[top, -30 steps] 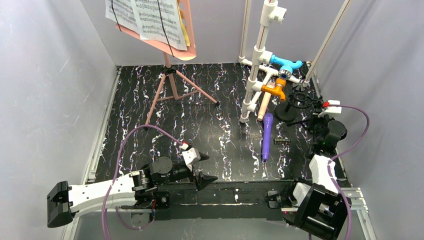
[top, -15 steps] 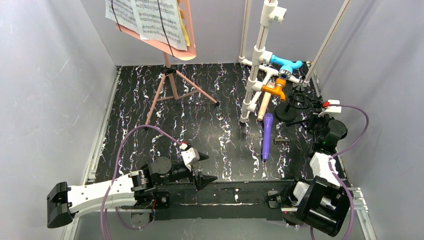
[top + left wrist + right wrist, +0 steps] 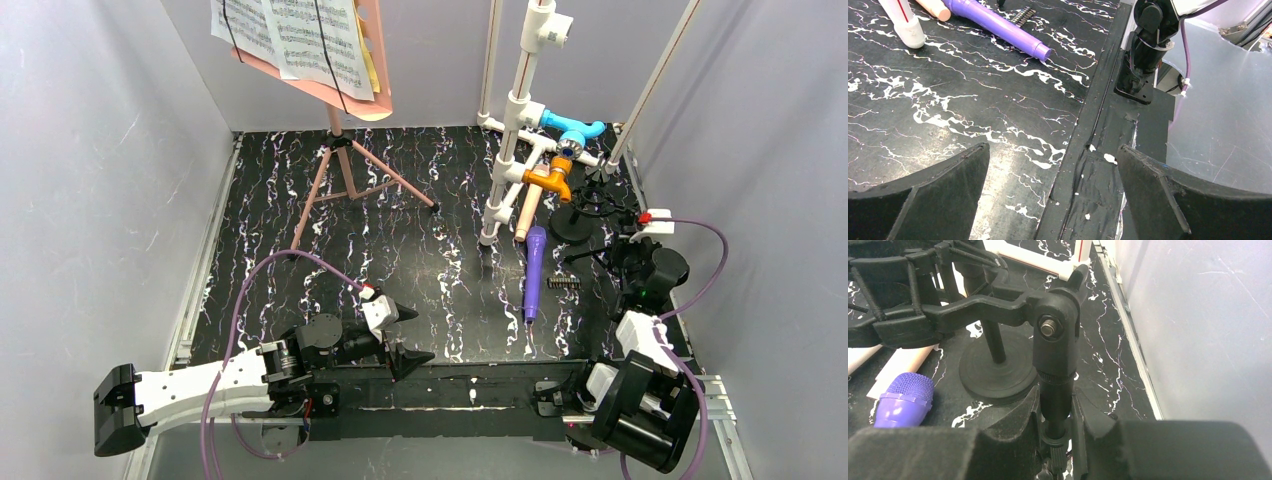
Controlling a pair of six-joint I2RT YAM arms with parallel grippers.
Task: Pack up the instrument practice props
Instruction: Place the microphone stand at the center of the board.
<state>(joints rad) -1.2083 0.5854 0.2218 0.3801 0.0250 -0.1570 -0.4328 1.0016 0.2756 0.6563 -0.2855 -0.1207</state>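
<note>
Grips thin post of small black plastic mic stand [image 3: 1055, 335] w/ right gripper [image 3: 1055, 409], 3 o'clock on table [image 3: 400, 230]. Open right gripper, letting go of the set-down stand. Holds left gripper [image 3: 1053, 175] wide apart.

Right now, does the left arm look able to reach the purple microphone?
Probably yes. The left gripper is open and empty, and only bare table lies between it and the near end of the purple microphone; the white pipe frame stands further back.

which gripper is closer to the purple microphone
Right. The right gripper, shut on the black stand, is beside the purple microphone; the left gripper, open, is farther off to its left.
</note>
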